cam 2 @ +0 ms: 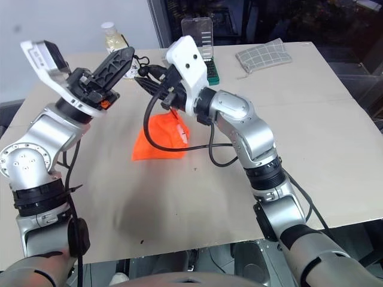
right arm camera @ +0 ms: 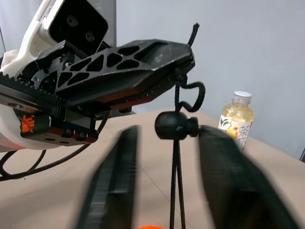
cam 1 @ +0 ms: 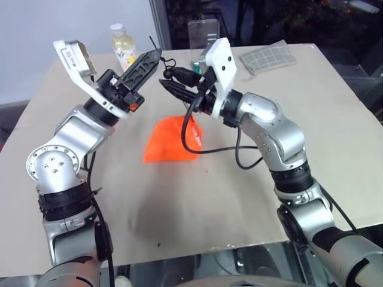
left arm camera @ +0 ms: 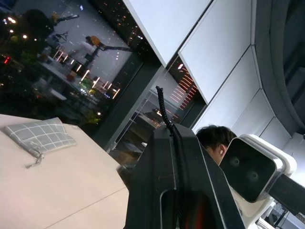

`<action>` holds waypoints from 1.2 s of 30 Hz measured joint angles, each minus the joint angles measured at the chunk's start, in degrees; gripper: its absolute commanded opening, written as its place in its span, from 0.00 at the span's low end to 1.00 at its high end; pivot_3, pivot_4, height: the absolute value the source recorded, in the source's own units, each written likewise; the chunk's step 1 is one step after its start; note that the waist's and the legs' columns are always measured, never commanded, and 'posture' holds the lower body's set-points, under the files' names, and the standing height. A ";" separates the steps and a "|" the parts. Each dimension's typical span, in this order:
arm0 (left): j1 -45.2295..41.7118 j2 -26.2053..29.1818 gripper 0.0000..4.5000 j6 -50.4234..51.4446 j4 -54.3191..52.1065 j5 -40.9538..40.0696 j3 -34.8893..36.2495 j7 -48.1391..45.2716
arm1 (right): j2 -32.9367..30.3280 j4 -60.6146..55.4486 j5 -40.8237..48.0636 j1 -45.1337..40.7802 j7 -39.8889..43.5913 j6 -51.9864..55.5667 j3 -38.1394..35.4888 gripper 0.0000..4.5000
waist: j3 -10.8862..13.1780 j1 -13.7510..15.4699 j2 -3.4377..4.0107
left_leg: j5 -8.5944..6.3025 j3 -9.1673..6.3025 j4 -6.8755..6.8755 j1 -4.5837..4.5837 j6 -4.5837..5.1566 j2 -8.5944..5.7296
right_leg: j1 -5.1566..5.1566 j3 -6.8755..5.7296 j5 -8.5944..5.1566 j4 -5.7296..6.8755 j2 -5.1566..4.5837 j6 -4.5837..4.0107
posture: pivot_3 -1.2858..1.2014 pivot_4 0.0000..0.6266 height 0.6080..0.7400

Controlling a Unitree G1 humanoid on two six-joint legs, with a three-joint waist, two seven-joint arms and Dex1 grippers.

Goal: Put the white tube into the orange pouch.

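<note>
The orange pouch (cam 1: 170, 142) lies on the table (cam 1: 287, 107), its upper end pulled up by a thin black drawstring cord (right arm camera: 177, 186). My left gripper (cam 1: 152, 57) is raised and shut on the cord's top end. Just beside it, my right gripper (cam 1: 170, 81) points at the left one. Its blurred fingers (right arm camera: 116, 171) flank the cord just under the round black cord lock (right arm camera: 175, 126). A small white tube (cam 1: 196, 136) shows at the pouch's right edge. I cannot tell whether it lies on the pouch or partly inside it.
A yellowish bottle with a white cap (cam 1: 122, 45) stands at the table's far left. A clear case (cam 2: 200, 34) stands behind the grippers, and a grey checked cloth (cam 1: 267, 58) lies at the far right. A person's head (left arm camera: 215, 138) shows beyond the left gripper.
</note>
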 measured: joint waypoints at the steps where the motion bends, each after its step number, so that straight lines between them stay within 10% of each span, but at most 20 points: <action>1: 0.08 0.00 0.00 0.00 0.00 0.05 0.00 0.00 | 0.00 0.00 0.00 0.00 0.00 0.00 0.00 0.01 | 0.00 0.00 0.00 | 0.00 0.00 0.00 0.00 0.00 0.00 | 0.00 0.00 0.00 0.00 0.00 0.00 | 0.52 0.24 1.00; 11: 0.53 -0.01 0.00 -0.01 -0.38 0.64 0.00 0.02 | -0.26 -0.01 -0.05 0.00 0.03 0.03 0.00 0.01 | 0.00 0.00 0.00 | 0.00 0.00 0.00 0.00 0.00 0.00 | 0.00 0.00 0.00 0.00 0.00 0.00 | 0.52 0.24 1.00; 17: 0.53 -0.56 0.00 -0.05 -0.42 0.64 -0.03 0.49 | -0.40 -0.05 0.07 0.00 0.04 0.82 -0.02 0.41 | 0.00 0.01 0.00 | 0.00 0.00 0.00 0.00 0.00 0.00 | 0.00 0.00 0.00 0.00 0.00 0.00 | 0.52 0.24 1.00; 36: 1.26 -1.54 0.00 -0.05 -2.51 0.55 -0.08 1.79 | -0.26 -0.02 0.06 -1.18 -0.46 0.86 -0.54 0.32 | 0.00 0.01 -0.01 | 0.00 0.00 0.02 0.00 0.00 0.00 | 0.00 0.00 0.00 0.03 0.00 0.00 | 0.52 0.24 1.00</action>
